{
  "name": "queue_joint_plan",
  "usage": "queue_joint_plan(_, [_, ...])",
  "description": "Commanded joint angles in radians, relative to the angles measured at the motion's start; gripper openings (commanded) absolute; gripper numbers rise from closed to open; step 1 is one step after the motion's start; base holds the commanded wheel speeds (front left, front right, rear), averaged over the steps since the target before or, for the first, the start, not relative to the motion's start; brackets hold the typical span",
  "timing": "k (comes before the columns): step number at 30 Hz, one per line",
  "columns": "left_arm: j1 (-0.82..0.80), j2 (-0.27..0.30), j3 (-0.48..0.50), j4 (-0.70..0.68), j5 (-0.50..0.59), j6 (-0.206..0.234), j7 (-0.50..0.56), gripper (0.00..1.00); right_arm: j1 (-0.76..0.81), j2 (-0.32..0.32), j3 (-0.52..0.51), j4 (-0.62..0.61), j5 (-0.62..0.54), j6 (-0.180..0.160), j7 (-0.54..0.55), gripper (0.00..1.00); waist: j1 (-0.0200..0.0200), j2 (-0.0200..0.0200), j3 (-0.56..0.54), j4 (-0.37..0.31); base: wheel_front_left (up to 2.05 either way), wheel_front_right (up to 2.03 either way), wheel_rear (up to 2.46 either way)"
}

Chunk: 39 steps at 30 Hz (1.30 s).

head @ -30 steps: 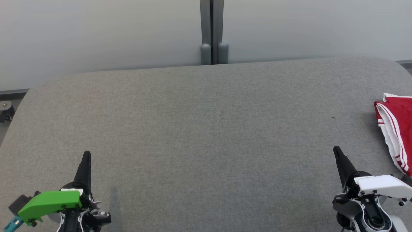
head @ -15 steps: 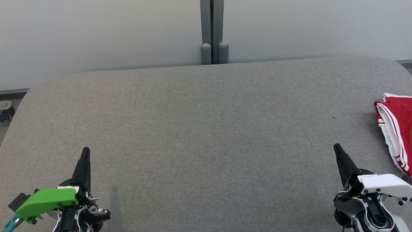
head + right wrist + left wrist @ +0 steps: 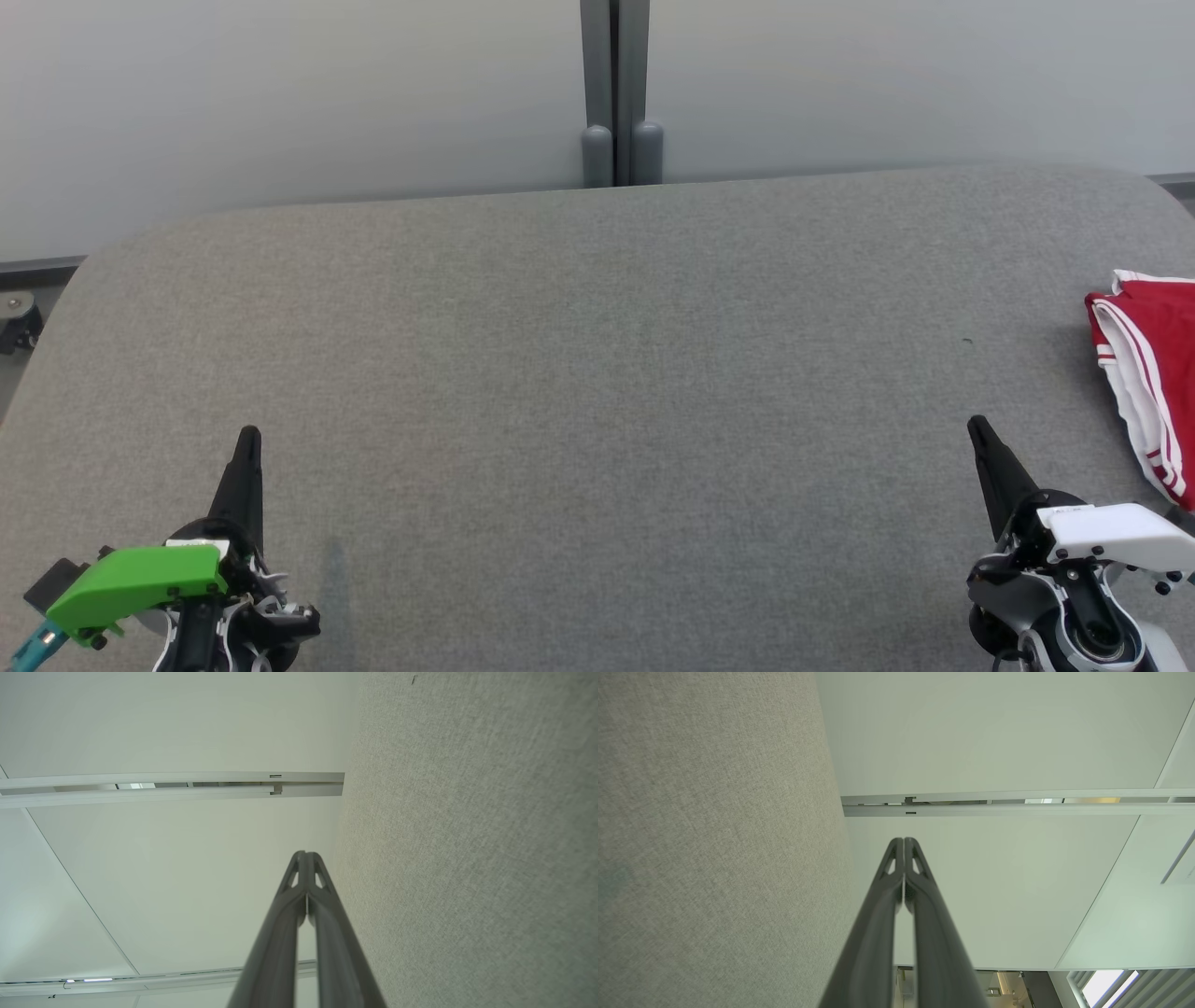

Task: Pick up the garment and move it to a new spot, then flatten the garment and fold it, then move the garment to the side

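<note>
1. My left gripper (image 3: 248,441) sits at the lower left above a grey cloth-covered table (image 3: 597,373). Its two dark fingers are pressed tip to tip and hold nothing. A green cover (image 3: 140,583) sits on its wrist.
2. My right gripper (image 3: 977,431) sits at the lower right, also closed and empty, with a white cover (image 3: 1116,537) on its wrist.
3. The garment (image 3: 1148,373) lies folded at the table's far right edge, cut off by the frame. It shows red cloth, a white layer and red-white trim.
4. It lies to the right of my right gripper and a little farther away, near it but not touching.
5. Plain grey cloth lies between them, and a small dark speck (image 3: 966,342) lies to the garment's left.
6. Behind the table stand pale wall panels joined by a grey post (image 3: 614,93). A caster wheel (image 3: 11,322) shows at the far left.
</note>
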Motion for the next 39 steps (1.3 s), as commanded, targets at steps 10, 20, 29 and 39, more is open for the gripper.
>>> queue_joint_plan(10, [-0.013, 0.007, 0.002, -0.004, -0.003, -0.003, 0.004, 0.0, -0.006, -0.005, -0.002, -0.004, 0.002, 0.0, 0.004, 0.0, 0.0, 0.0, 0.0, 0.0, 0.0, 0.0, 0.0])
queue_joint_plan(20, [-0.013, 0.007, 0.002, -0.004, -0.003, -0.003, 0.004, 0.0, -0.006, -0.005, -0.002, -0.004, 0.002, 0.0, 0.004, 0.0, 0.0, 0.0, 0.0, 0.0, 0.0, 0.0, 0.0])
queue_joint_plan(29, [-0.013, 0.007, 0.002, -0.004, -0.003, -0.003, 0.004, 0.0, -0.006, -0.005, -0.002, -0.004, 0.002, 0.0, 0.004, 0.0, 0.0, 0.0, 0.0, 0.0, 0.0, 0.0, 0.0])
queue_joint_plan(39, [-0.013, 0.007, 0.002, -0.004, -0.003, -0.003, 0.004, 0.0, -0.006, -0.005, -0.002, -0.004, 0.002, 0.0, 0.004, 0.0, 0.0, 0.0, 0.0, 0.0, 0.0, 0.0, 0.0])
